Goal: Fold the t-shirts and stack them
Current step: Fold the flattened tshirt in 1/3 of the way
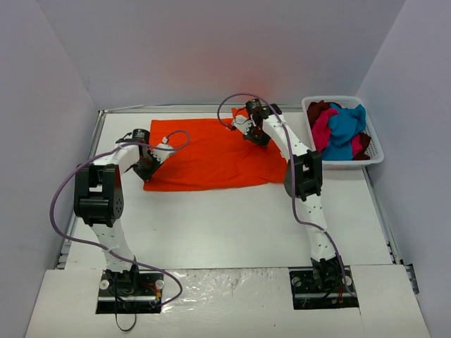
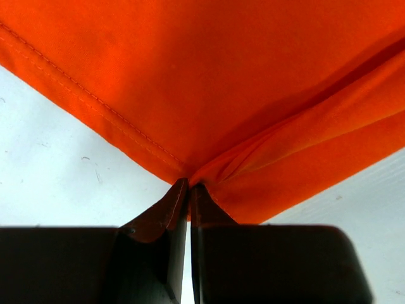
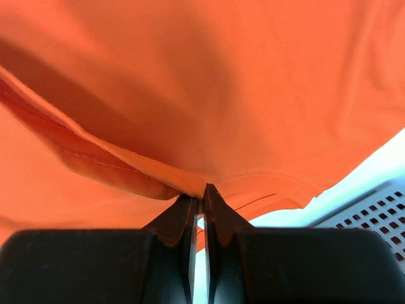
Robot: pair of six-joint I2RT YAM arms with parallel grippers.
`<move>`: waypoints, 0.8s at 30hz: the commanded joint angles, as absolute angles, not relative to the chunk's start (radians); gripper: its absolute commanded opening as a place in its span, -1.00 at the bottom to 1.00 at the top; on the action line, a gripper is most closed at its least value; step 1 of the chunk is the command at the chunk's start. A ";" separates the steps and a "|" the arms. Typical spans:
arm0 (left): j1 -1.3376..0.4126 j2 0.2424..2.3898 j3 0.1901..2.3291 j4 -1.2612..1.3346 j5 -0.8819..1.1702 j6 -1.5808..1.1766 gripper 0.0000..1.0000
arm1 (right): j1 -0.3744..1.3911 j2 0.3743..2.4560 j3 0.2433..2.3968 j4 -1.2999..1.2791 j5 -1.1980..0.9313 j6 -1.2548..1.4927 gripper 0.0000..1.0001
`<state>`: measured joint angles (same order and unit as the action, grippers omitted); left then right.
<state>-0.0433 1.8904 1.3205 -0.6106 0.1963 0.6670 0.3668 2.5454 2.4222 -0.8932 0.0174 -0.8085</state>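
A bright orange t-shirt (image 1: 211, 155) lies spread on the white table at the back centre. My left gripper (image 1: 149, 167) is shut on the shirt's near left corner (image 2: 190, 174), pinching the cloth at its fingertips (image 2: 179, 196). At the shirt's far right edge my right gripper (image 1: 255, 134) is shut on a folded hem (image 3: 190, 183), which bunches over its fingertips (image 3: 190, 209). Teal-blue (image 1: 347, 127), magenta-pink (image 1: 323, 128) and dark red (image 1: 317, 110) t-shirts lie heaped in the basket at the right.
A white plastic basket (image 1: 373, 151) stands at the back right corner, its mesh wall (image 3: 373, 209) showing close to the right gripper. Grey walls enclose the table on three sides. Bare white tabletop (image 1: 225, 225) spreads between the shirt and the arm bases.
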 commanded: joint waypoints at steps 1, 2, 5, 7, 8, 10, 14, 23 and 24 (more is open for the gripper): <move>-0.034 1.910 1.373 -0.669 0.170 0.669 -0.95 | 0.362 2.545 2.454 -0.876 0.070 -0.787 -1.00; -0.035 1.919 1.377 -0.675 0.167 0.672 -0.95 | 0.362 2.546 2.454 -0.870 0.086 -0.781 -1.00; -0.034 1.928 1.385 -0.699 0.170 0.681 -0.95 | 0.359 2.537 2.454 -0.862 0.081 -0.762 -1.00; -0.034 1.930 1.378 -0.701 0.169 0.684 -0.95 | 0.357 2.517 2.425 -0.859 0.072 -0.761 -1.00; -0.035 1.930 1.374 -0.701 0.169 0.686 -0.95 | 0.357 2.499 2.419 -0.859 0.071 -0.758 -1.00; -0.034 1.933 1.368 -0.700 0.166 0.686 -0.95 | 0.356 2.481 2.398 -0.859 0.067 -0.755 -1.00; -0.035 1.934 1.358 -0.698 0.161 0.687 -0.95 | 0.351 2.436 2.369 -0.858 0.066 -0.758 -1.00; -0.035 1.948 1.358 -0.709 0.152 0.695 -0.95 | 0.318 2.367 2.326 -0.857 0.038 -0.753 -1.00; -0.034 1.951 1.362 -0.709 0.152 0.693 -0.95 | 0.316 2.362 2.327 -0.859 0.031 -0.752 -1.00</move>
<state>-0.0437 1.9274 1.3537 -0.6472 0.1783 0.6785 0.3317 2.4619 2.3306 -0.8337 0.0418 -0.7620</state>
